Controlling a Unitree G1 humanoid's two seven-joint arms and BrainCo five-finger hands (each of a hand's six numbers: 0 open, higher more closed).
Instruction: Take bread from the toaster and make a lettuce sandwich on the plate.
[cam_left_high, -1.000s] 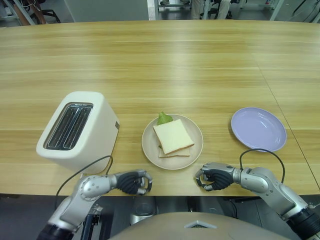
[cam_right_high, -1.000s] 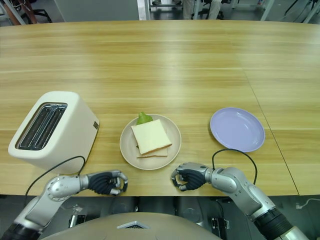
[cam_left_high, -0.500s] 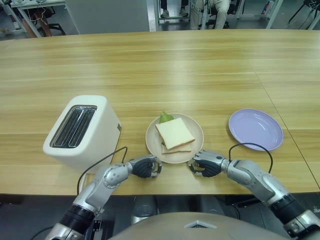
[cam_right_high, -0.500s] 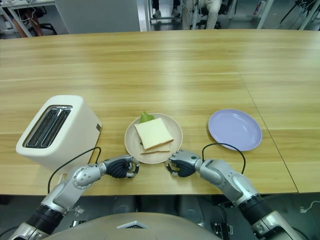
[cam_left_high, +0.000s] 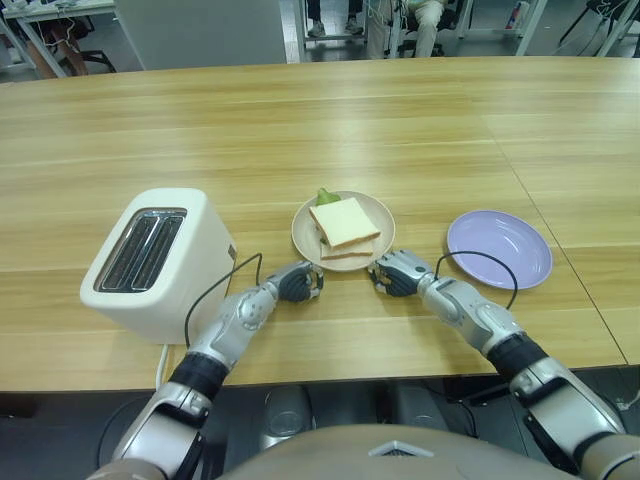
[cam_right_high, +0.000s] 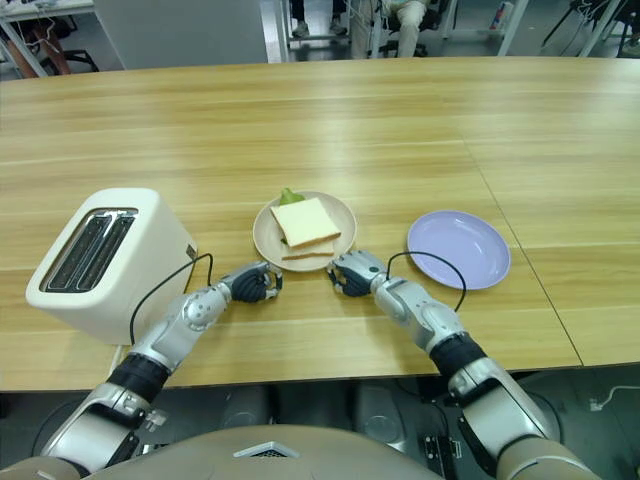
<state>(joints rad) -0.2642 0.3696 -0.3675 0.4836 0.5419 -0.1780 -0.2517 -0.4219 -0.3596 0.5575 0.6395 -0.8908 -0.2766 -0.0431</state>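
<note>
A beige plate (cam_left_high: 372, 212) sits mid-table with a sandwich (cam_left_high: 343, 223) on it: two bread slices stacked, green lettuce (cam_left_high: 324, 196) poking out at the far side. The white toaster (cam_left_high: 158, 259) stands to the left, its two slots showing no bread. My left hand (cam_left_high: 297, 283) rests on the table just at the plate's near-left rim, fingers curled and holding nothing. My right hand (cam_left_high: 397, 273) lies at the plate's near-right rim, likewise curled and holding nothing.
A lilac plate (cam_left_high: 498, 248) lies to the right of the beige one, bare. A black cable (cam_left_high: 216, 285) loops along each forearm. The wide wooden table (cam_left_high: 300, 120) stretches away behind; chairs and people's legs stand beyond its far edge.
Both hands have moved forward from the table's near edge to the beige plate's near rim, fingers staying curled. The camera view has also shifted, so the whole scene sits differently.
</note>
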